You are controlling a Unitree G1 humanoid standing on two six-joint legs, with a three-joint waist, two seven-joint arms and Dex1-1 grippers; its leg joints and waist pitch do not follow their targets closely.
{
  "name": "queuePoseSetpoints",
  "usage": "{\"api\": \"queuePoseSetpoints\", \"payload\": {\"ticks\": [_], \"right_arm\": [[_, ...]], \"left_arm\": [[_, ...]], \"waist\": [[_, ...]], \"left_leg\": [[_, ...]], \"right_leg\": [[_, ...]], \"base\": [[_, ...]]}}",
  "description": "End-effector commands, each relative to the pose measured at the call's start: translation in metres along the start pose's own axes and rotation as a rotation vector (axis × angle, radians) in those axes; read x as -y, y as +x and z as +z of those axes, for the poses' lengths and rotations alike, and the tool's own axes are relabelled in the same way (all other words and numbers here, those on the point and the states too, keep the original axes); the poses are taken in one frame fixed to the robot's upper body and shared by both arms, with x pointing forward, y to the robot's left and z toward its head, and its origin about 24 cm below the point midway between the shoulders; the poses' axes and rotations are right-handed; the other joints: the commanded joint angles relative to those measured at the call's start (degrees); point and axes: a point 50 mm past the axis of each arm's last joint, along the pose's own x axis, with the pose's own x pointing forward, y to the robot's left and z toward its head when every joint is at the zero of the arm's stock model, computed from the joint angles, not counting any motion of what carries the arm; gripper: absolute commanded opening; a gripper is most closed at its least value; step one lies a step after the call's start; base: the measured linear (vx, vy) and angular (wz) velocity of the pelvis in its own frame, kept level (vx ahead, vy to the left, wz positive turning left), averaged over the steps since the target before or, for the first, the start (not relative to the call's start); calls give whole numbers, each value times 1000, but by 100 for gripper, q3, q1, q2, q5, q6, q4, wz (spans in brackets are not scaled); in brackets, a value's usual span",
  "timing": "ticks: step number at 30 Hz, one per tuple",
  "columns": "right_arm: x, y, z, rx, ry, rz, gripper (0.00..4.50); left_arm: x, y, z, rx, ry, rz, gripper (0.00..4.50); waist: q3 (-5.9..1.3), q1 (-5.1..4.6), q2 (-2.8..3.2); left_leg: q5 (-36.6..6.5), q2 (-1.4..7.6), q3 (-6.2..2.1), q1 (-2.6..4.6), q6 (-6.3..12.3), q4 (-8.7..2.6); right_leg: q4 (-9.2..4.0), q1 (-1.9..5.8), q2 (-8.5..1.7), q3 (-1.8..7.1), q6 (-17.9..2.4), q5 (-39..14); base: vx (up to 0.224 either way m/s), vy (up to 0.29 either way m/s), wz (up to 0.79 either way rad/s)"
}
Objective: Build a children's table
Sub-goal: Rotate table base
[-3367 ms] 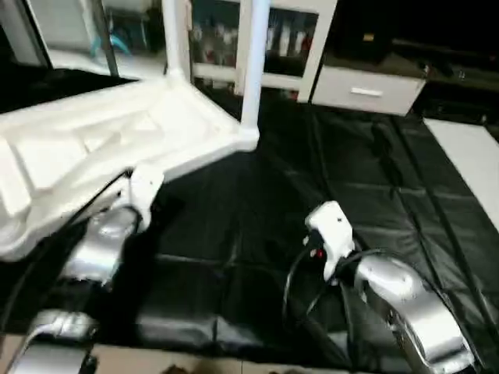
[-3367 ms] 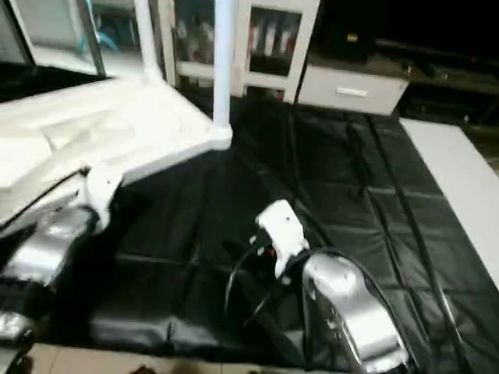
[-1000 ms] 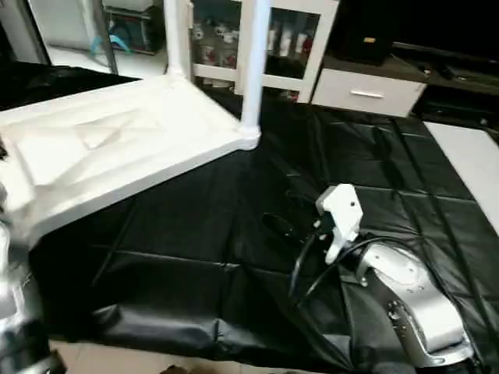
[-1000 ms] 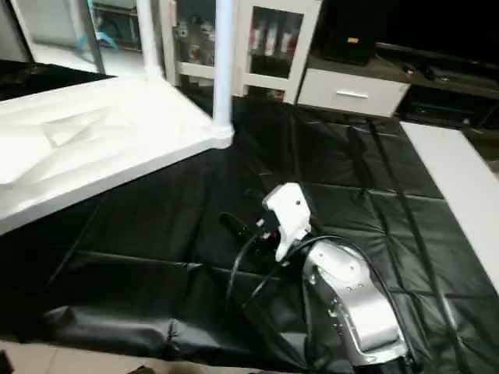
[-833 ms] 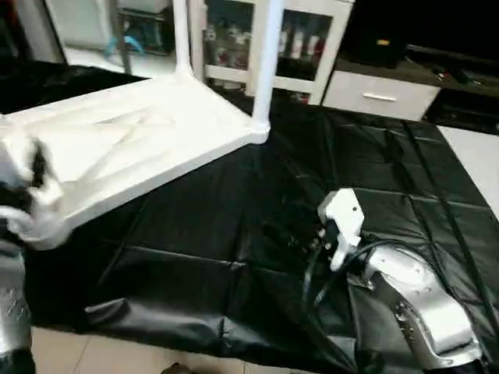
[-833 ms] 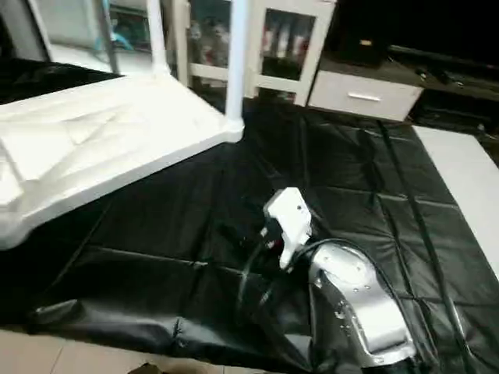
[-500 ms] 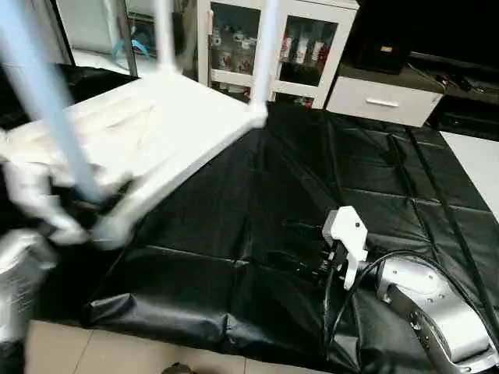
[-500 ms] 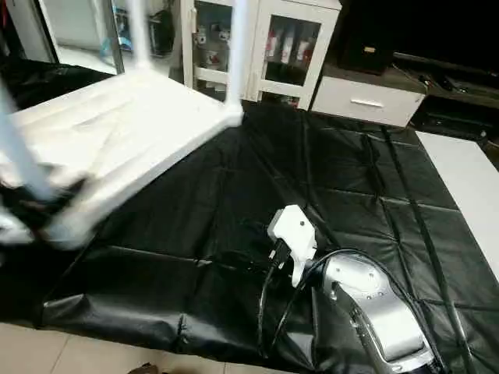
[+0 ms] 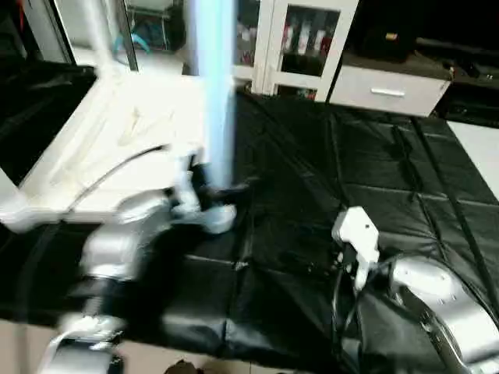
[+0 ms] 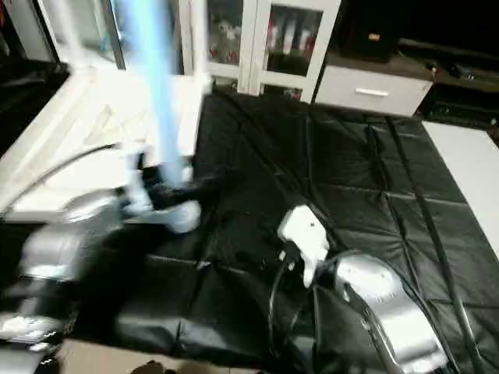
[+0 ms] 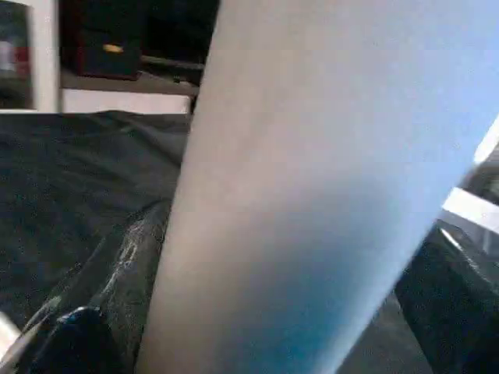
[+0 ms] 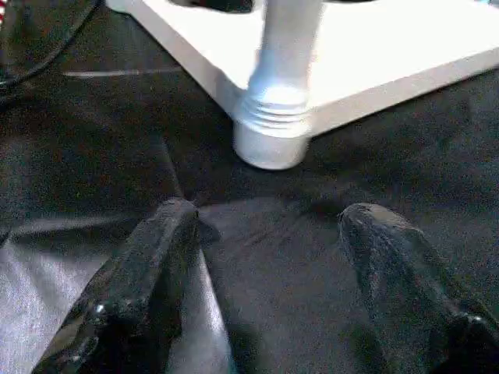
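Tabletop (image 9: 117,148) upside down on black-covered bench (image 9: 327,179), leg (image 9: 214,86) upright in near corner socket (image 12: 274,132), clasped low between fingers of left gripper (image 9: 204,191); right gripper (image 12: 265,257) open, empty, over bench cover just beside that socket.

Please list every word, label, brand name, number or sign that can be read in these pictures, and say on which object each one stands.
No text can be read.
The tabletop, its legs and the black cover show no print.
The items in the glass cabinet behind are too small and blurred to read.
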Motion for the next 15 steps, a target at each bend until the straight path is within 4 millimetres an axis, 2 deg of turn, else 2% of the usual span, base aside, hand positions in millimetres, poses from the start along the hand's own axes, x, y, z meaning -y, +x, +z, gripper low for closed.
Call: {"api": "queuePoseSetpoints", "payload": {"ticks": [1,2,3,4,5,6,7,9,10,11,12,13,15], "right_arm": [[-2,-4,4,3,-17,-11,318],[-3,-4,3,3,-14,-12,318],[-4,-5,3,1,-10,-15,318],[-6,-5,1,-1,-6,-20,318],[-8,-5,1,-1,-5,-22,318],[-8,-5,1,-1,-4,-22,318],[-11,-4,0,0,-1,-23,318],[-11,-4,0,1,1,-23,318],[-13,-4,0,3,5,-22,318],[-14,-4,0,5,7,-20,318],[-15,-4,1,6,8,-19,318],[-16,-3,1,11,10,-17,318],[-16,-2,2,20,11,-19,318]], "left_arm": [[9,13,-5,-29,9,-37,441],[11,17,-6,-29,14,-40,441],[13,21,-7,-28,23,-39,441],[14,24,-10,-37,36,-26,441],[13,22,-12,-47,44,-15,441],[12,20,-13,-51,46,-11,441],[11,17,-16,-60,49,-4,441],[10,15,-17,-63,49,-3,441],[7,8,-19,-70,75,28,441],[4,3,-20,-74,77,46,441],[3,-1,-21,-76,78,58,441],[1,-6,-21,-83,76,68,441],[-3,-16,-23,-117,86,87,441]], "waist": [[-411,-29,85],[-401,-24,117],[-395,-26,99],[-385,-16,120],[-382,-11,168],[-361,-26,148],[-343,-26,167],[-323,-31,169],[-328,-36,189],[-326,-44,232],[-334,-62,215],[-352,-79,237],[-347,-116,240]], "left_leg": [[-668,293,-92,52,233,-394],[-721,296,-78,72,298,-385],[-764,302,-76,74,321,-385],[-898,309,-80,77,333,-396],[-975,312,-90,84,314,-402],[-1226,317,-84,96,271,-421],[-1418,317,-91,102,200,-441],[-1661,316,-99,115,111,-462],[-1749,319,-110,123,75,-468],[-1778,317,-117,115,55,-474],[-1791,317,-119,109,33,-480],[-1756,316,-126,104,9,-480],[-1772,316,-122,100,22,-482]], "right_leg": [[-171,328,-373,261,-1389,161],[-205,317,-376,260,-1422,99],[-214,323,-383,264,-1426,25],[-244,329,-390,261,-1412,-217],[-248,326,-392,259,-1390,-356],[-299,315,-384,254,-1315,-752],[-326,305,-387,254,-1238,-1147],[-379,284,-384,253,-1071,-1656],[-402,272,-382,253,-970,-1832],[-402,270,-378,256,-932,-1871],[-400,267,-365,252,-895,-1847],[-377,274,-364,253,-907,-1739],[-373,261,-358,253,-956,-1682]], "base": [[0,0,0],[0,0,0],[0,0,0],[0,0,0],[0,0,0],[0,0,0],[0,0,0],[0,0,0],[0,0,0],[0,0,0],[0,0,0],[0,0,0],[0,0,0]]}}
